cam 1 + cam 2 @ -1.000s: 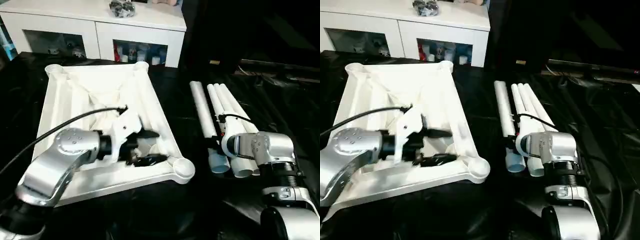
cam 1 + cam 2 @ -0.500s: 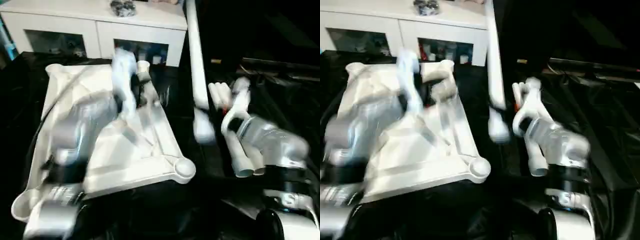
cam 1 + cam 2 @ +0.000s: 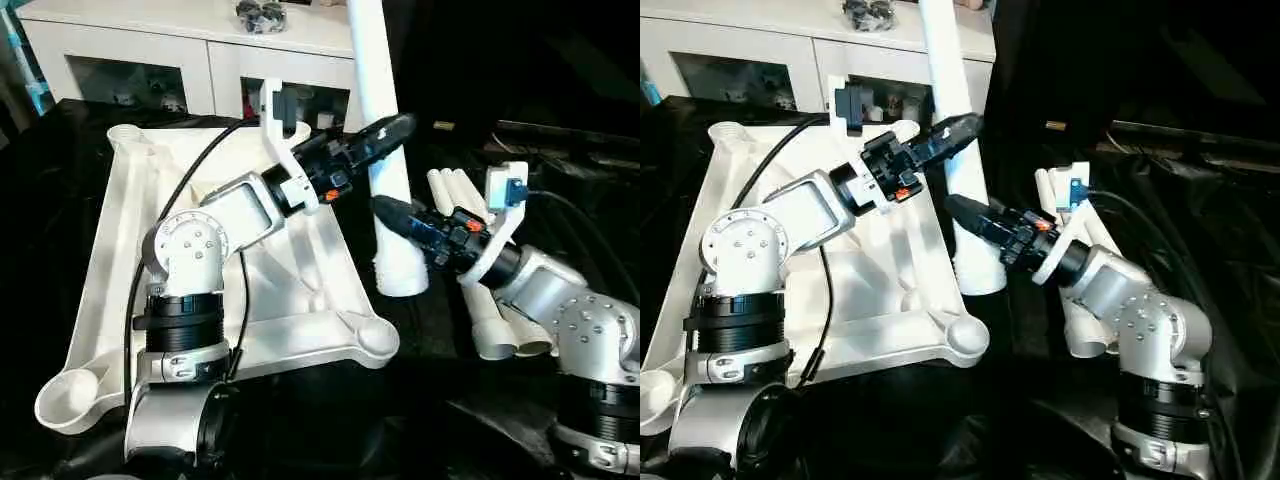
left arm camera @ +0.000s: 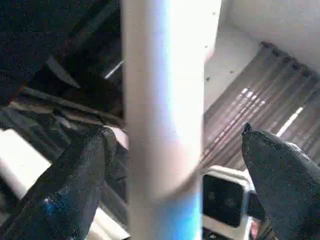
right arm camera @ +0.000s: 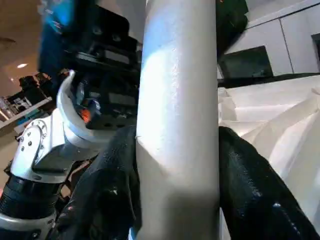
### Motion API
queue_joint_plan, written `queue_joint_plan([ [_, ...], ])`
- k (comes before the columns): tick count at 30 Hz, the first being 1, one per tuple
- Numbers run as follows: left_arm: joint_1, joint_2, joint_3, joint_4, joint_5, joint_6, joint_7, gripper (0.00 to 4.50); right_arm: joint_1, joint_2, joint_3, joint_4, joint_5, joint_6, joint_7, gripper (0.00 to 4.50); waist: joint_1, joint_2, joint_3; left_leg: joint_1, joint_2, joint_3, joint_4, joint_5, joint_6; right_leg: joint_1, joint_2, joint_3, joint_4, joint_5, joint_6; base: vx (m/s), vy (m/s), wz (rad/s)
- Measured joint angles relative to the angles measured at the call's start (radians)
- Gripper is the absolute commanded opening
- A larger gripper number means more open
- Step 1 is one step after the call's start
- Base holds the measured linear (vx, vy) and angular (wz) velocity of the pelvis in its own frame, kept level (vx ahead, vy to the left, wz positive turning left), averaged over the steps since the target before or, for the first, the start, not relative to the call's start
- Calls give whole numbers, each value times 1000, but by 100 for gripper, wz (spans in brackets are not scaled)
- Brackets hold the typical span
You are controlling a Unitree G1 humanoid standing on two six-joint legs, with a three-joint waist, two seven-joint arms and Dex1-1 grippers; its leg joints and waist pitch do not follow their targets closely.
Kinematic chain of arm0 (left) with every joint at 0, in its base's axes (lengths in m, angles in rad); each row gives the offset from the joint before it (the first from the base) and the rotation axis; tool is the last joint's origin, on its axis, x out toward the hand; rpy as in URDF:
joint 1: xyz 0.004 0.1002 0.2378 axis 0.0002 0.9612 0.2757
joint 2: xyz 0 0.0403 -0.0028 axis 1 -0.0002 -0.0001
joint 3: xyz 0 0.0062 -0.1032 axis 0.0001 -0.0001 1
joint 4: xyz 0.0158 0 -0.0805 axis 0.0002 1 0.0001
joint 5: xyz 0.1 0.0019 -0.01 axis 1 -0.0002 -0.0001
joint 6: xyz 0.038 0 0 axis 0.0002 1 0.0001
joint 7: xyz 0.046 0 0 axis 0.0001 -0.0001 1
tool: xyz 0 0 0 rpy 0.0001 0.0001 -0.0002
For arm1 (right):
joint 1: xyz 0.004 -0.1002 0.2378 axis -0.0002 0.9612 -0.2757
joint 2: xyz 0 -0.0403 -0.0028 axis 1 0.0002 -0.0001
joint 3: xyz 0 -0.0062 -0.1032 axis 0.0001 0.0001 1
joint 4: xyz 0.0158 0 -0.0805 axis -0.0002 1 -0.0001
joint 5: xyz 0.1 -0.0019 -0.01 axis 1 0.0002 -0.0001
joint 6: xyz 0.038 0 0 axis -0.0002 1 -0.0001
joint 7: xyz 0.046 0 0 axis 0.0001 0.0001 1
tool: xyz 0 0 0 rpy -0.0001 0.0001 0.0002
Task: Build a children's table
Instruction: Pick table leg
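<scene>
Black tabletop [image 3: 300,420]; upright white leg [image 3: 385,180]

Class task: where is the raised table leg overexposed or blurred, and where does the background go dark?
Left wrist view: the raised leg is blurred, with its lit side washed out. Right wrist view: glare runs down it. Left eye view: the right background falls almost black, while the cabinet is bright.

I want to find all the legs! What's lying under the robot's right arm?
More white legs lie side by side on the black cover under the right arm. Their ends poke out on both sides, but the arm covers their middles, so I can't count them for sure.
</scene>
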Motion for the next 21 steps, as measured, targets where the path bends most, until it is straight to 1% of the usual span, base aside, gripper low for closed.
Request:
queue_joint_plan([
  [2,0,0,0,-3,-8,8,-1,450,0,-6,8,0,0,0,0,188,-1,0,0,0,0,0,0,0,0,0,0,0,-1,0,0,0,0,0],
  [3,2,3,-1,-11,-9,18,-2,433,0,-14,20,0,0,-1,0,188,-1,-1,0,-1,0,0,0,0,0,0,0,0,-2,0,0,0,0,0],
  [5,6,10,-8,-21,-6,23,-2,433,0,-22,36,0,0,-4,2,188,-2,-1,1,-1,0,0,-1,0,0,0,0,0,-3,0,0,0,0,0],
  [6,12,29,-33,-29,12,20,-1,416,1,-33,50,0,-8,-9,5,188,-2,-1,1,-1,0,0,-2,0,0,0,0,0,-3,0,0,0,0,0],
  [8,28,56,-84,-40,44,18,1,405,2,-43,76,0,-25,-13,7,188,-2,-2,1,-1,0,0,-3,0,0,0,0,0,-4,0,0,0,0,0],
  [9,35,59,-98,-39,61,18,10,397,3,-42,87,0,-38,-18,7,188,-1,-2,1,-2,0,0,-3,0,0,0,0,0,-4,0,0,0,0,0],
  [10,37,54,-100,-36,68,18,22,397,3,-42,100,0,-52,-30,6,188,0,-2,1,-2,0,0,-3,0,0,0,0,-1,-5,0,0,0,0,0],
  [11,37,48,-100,-35,69,17,33,378,3,-42,112,0,-60,-37,6,188,0,-2,2,-2,0,0,-3,0,0,0,0,-1,-5,0,0,0,0,0],
  [12,37,43,-100,-35,69,15,39,378,3,-42,122,0,-71,-46,5,188,0,-2,2,-2,0,0,-3,0,0,0,0,-1,-6,0,1,0,0,0],
  [16,36,26,-77,-22,69,1,73,344,3,-43,142,1,-90,-71,-12,188,-2,-2,2,-2,0,0,-4,0,1,0,0,-1,-6,0,1,0,0,0],
  [17,35,26,-71,-20,69,0,76,324,3,-43,144,1,-91,-74,-14,188,-2,-2,2,-2,0,0,-4,0,1,0,0,-1,-7,0,1,0,0,0],
  [20,27,26,-60,-19,68,-10,88,317,3,-46,152,1,-94,-85,-15,188,-2,-2,2,-2,0,0,-6,0,0,0,0,-1,-7,0,1,0,0,0],
  [21,25,23,-54,-16,67,-18,97,309,2,-46,152,1,-95,-89,-16,188,-2,-2,2,-2,0,0,-6,0,0,0,0,-1,-7,0,1,0,0,0],
])
